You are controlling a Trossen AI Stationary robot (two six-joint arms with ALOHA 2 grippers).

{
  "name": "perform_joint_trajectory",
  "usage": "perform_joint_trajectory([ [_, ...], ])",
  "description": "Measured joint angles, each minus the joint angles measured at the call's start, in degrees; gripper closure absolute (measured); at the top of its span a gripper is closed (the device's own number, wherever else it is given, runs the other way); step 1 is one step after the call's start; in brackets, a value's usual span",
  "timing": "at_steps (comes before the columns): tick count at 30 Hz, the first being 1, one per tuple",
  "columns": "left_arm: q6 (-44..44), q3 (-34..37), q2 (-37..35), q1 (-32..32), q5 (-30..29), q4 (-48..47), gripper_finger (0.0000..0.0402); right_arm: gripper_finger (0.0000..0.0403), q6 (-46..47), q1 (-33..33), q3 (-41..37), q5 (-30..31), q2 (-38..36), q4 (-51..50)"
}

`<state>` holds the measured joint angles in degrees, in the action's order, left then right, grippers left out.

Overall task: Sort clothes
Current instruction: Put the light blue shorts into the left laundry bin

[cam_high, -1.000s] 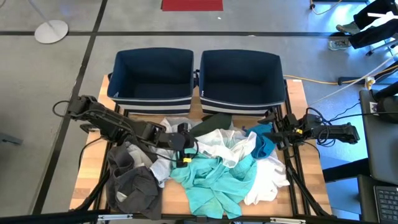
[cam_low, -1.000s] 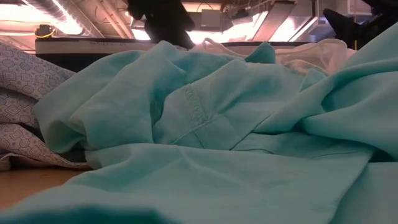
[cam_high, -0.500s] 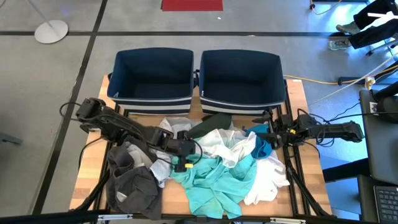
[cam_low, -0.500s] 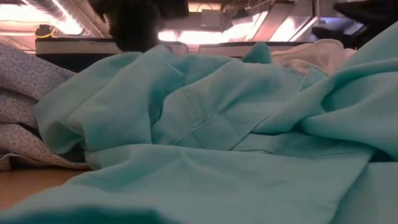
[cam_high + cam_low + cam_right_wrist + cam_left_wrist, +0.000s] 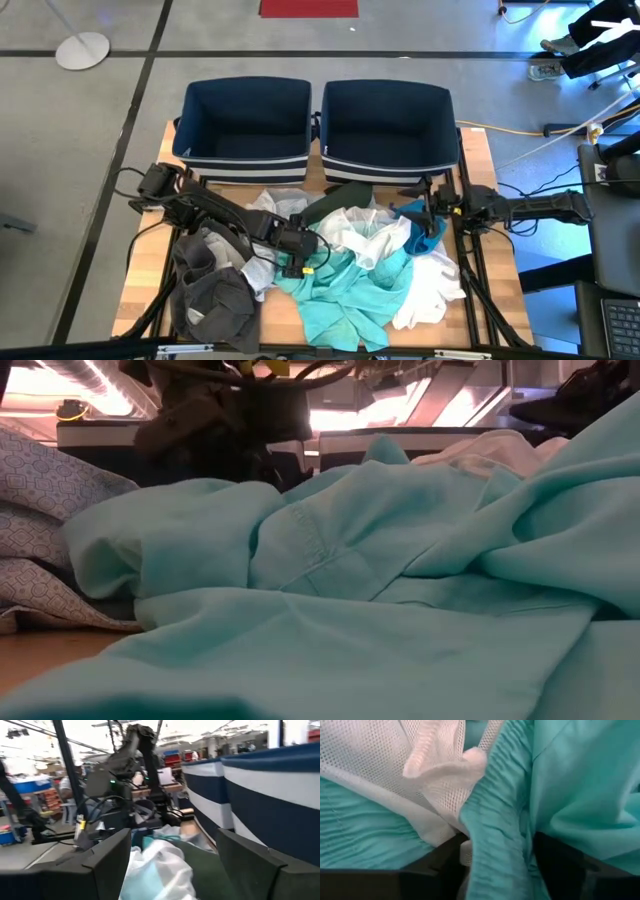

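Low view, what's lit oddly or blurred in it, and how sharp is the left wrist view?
Low view: bright lights glare behind, so the left gripper is a dark silhouette; the near folds of the turquoise fabric garment are soft. Left wrist view: the white mesh garment is fairly sharp, the dark fingers blurred.

Left pincer [image 5: 308,262] lowered, right pincer [image 5: 432,212] agape.

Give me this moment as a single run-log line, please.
left end effector: closing around turquoise garment | right end effector: open, waiting by pile | bins: empty
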<state>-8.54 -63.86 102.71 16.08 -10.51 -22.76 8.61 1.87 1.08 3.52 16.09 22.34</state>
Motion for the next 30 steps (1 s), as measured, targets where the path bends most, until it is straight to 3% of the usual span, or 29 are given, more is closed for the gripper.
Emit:
perform_joint_trajectory([
  [10,3.62,-0.95,-0.32,0.89,-0.05,-1.18,0.0389,0.0109,-0.10,-0.01,0.00,3.59,2.08,-0.91],
  [20,8.77,-8.94,-0.32,1.81,-2.76,-3.69,0.0396,0.0109,-0.39,0.00,0.00,7.01,2.06,-2.73],
  [30,12.56,-22.74,-0.83,2.89,-11.19,-13.57,0.0396,0.0109,-1.10,0.00,0.00,7.55,2.06,-2.87],
])
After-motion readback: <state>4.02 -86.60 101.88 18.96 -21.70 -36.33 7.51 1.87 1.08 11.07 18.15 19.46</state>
